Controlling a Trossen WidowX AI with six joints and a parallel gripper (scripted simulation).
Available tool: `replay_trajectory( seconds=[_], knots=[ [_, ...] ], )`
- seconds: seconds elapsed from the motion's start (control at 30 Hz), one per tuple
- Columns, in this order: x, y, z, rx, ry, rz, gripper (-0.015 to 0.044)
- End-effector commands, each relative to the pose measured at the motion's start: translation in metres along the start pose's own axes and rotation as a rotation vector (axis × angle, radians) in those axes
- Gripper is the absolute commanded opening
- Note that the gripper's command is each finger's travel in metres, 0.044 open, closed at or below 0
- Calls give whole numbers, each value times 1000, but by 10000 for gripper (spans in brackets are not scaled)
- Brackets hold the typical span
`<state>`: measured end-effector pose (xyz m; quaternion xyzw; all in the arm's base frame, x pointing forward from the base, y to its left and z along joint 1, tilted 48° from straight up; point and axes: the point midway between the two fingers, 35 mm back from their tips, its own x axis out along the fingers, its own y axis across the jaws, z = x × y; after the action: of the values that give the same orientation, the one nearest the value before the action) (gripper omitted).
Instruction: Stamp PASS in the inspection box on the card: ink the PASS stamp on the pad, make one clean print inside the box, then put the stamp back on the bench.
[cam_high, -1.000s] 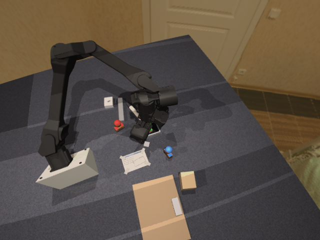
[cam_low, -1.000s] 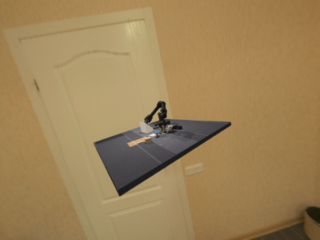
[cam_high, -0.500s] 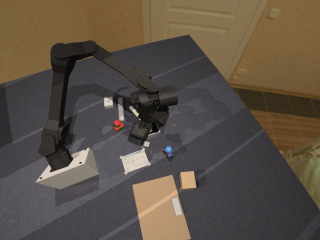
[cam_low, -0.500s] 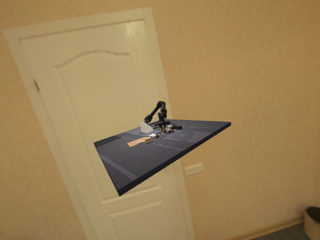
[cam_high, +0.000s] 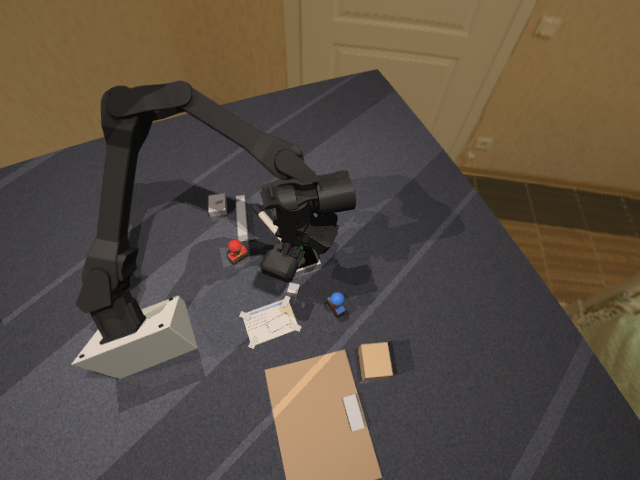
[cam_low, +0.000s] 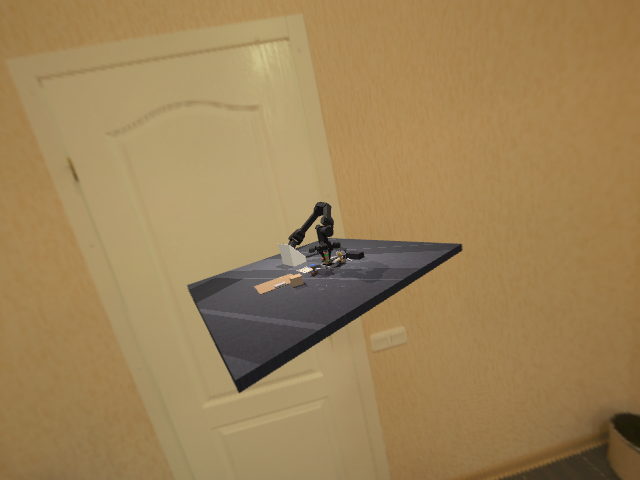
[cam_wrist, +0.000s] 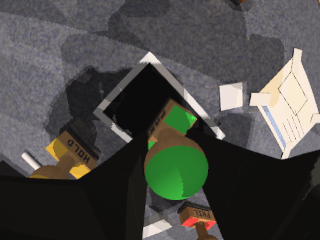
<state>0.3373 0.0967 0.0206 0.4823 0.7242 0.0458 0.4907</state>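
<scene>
My gripper (cam_high: 299, 254) (cam_wrist: 167, 137) is shut on the green-knobbed PASS stamp (cam_wrist: 176, 172) (cam_low: 326, 255). The stamp is upright over the middle of the black ink pad (cam_wrist: 137, 95) (cam_high: 310, 267). Whether its face touches the pad is hidden. The white card (cam_high: 258, 335) (cam_wrist: 305, 114) is taped down at its corners, beyond a small white square (cam_high: 293, 288) (cam_wrist: 231, 96). The box outlined on the card shows no print.
The yellow HOLD stamp (cam_wrist: 66, 156) is left of the fingers in the wrist view; the red FAIL stamp (cam_high: 237, 252) (cam_wrist: 196, 218) is near them. A blue-knobbed stamp (cam_high: 337, 300), a tan block (cam_high: 375, 360), a tan sheet (cam_high: 315, 418), a grey bar (cam_high: 241, 217) and a small grey box (cam_high: 217, 205) lie around.
</scene>
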Motion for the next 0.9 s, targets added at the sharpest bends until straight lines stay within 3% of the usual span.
replay_trajectory(
  seconds=[0.0, 0.87],
  knots=[
    [2, 1, -1, 1, 3, 2, 0],
    [-2, 1, 0, 1, 3, 1, 0]
  ],
)
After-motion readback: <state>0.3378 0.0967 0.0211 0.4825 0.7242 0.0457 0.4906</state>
